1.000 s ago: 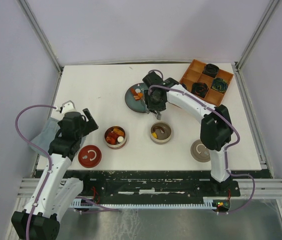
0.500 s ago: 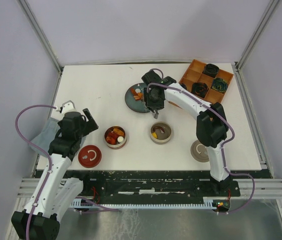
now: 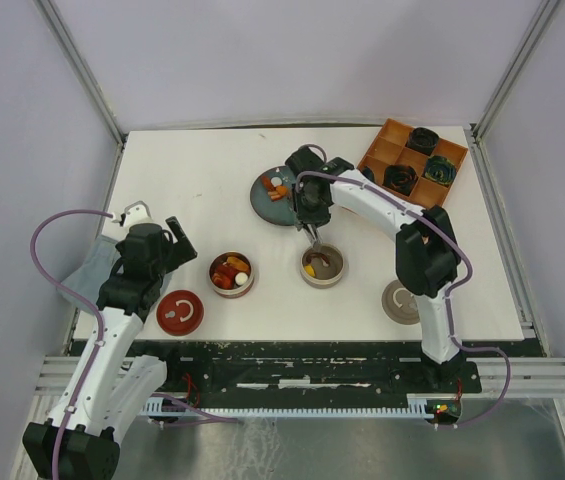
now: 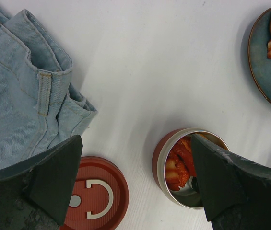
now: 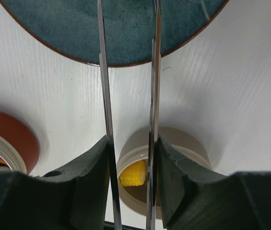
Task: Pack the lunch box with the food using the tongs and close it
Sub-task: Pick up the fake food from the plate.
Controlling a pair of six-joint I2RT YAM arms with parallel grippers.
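Top view: on the white desk (image 3: 202, 180) I count two round tins and two loose lids. The red tin (image 3: 232, 292) sits left of centre with several pieces in it, and the beige tin (image 3: 340, 270) to its right holds one yellow piece (image 3: 309, 269). The red lid (image 3: 180, 312) lies at lower left, the beige lid (image 3: 400, 301) at lower right. One blue plate (image 3: 259, 205) carries a small cluster of food (image 3: 275, 188), orange with a white bit, too small to count. My right gripper (image 3: 311, 215) hangs over the plate's right side and hides part of it. A sliver of the tongs (image 3: 313, 238) shows between plate and beige tin. One orange tray (image 3: 374, 145) at upper right holds three dark rosettes (image 3: 422, 138) that I can make out. My left gripper (image 3: 154, 225) is spread wide, empty, beside a denim cloth (image 3: 90, 272).

Left wrist: the left gripper (image 4: 135, 148) gapes over bare desk. Its fingers (image 4: 53, 177) cover part of the red lid (image 4: 89, 196) and the red tin (image 4: 161, 153). The denim cloth (image 4: 20, 96) fills the upper left and the plate (image 4: 265, 76) the upper right.

Right wrist: the right gripper (image 5: 131, 143) is clamped on the one pair of tongs (image 5: 104, 72). Both silver arms run up across the plate (image 5: 125, 28) rim and out of frame. The beige tin (image 5: 188, 148) sits below, with the yellow piece (image 5: 134, 173) inside.
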